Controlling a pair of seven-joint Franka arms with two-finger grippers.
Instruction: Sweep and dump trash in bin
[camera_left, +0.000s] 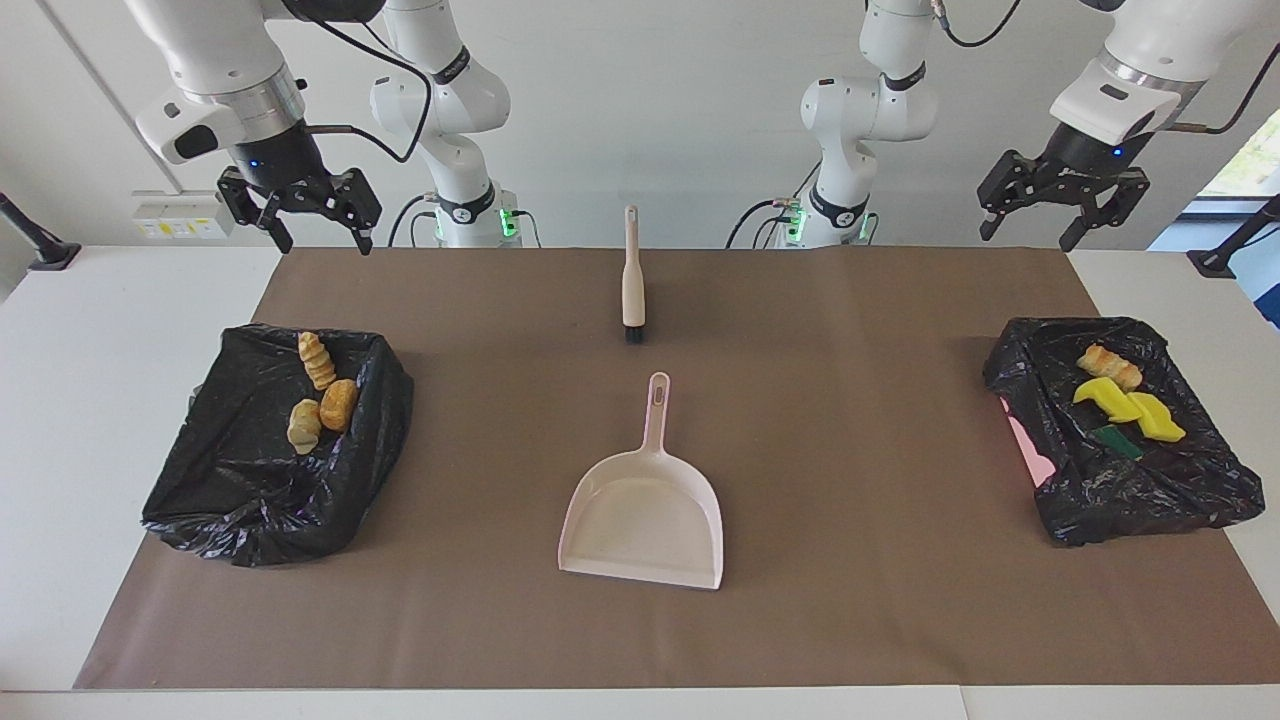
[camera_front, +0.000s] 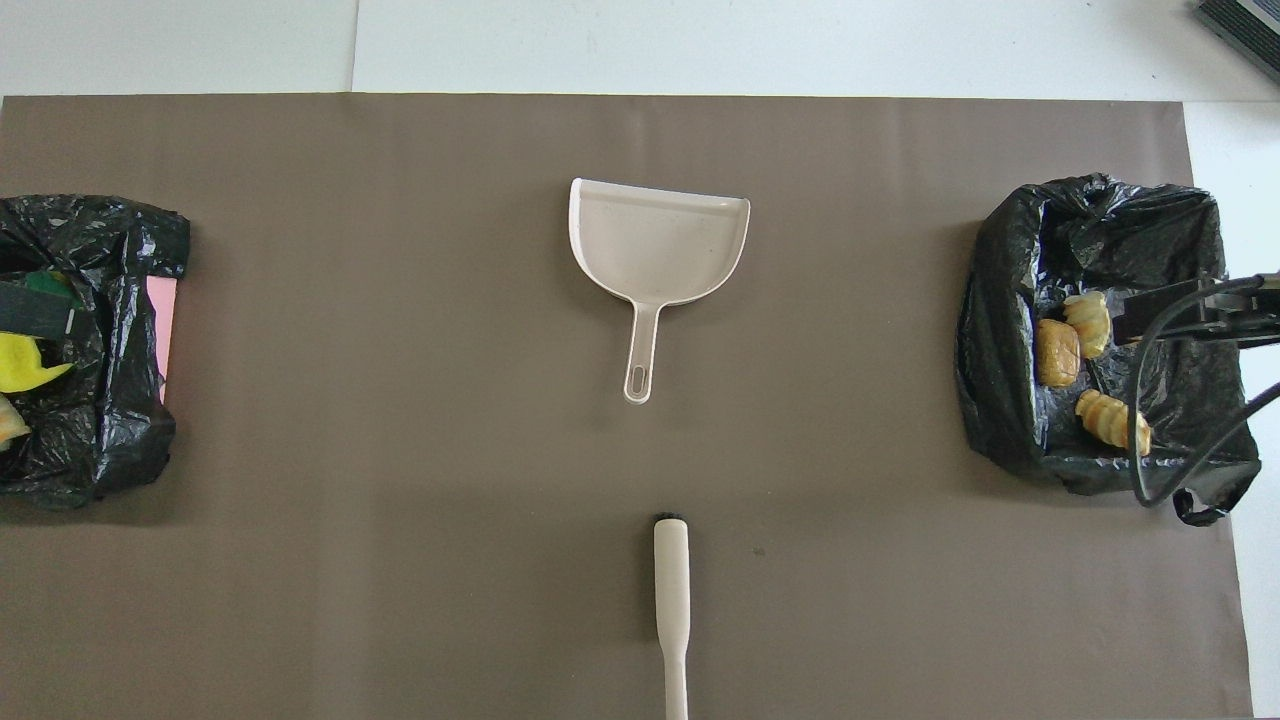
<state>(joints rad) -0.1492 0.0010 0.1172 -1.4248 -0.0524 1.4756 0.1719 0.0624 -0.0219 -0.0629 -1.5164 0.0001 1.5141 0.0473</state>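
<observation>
All the trash lies in two black bag-lined bins. The bin (camera_left: 250, 500) at the right arm's end holds three golden-brown lumps (camera_left: 338, 403), also seen from overhead (camera_front: 1057, 352). The bin (camera_left: 1150, 490) at the left arm's end holds one golden-brown lump (camera_left: 1108, 365) and two yellow chunks (camera_left: 1155, 415). A pale pink dustpan (camera_left: 645, 505) lies mid-mat, with nothing in it. The beige brush (camera_left: 632, 280) lies nearer to the robots. My right gripper (camera_left: 327, 243) hangs open and holds nothing, over the bin at its end. My left gripper (camera_left: 1025, 238) hangs open over the bin at its end, also holding nothing.
A brown mat (camera_left: 850, 450) covers the white table (camera_left: 80, 400). A dark green scrap (camera_left: 1117, 441) lies beside the yellow chunks. A pink patch (camera_left: 1025, 445) shows on that bin's side. A cable (camera_front: 1150, 420) from the right arm hangs over its bin in the overhead view.
</observation>
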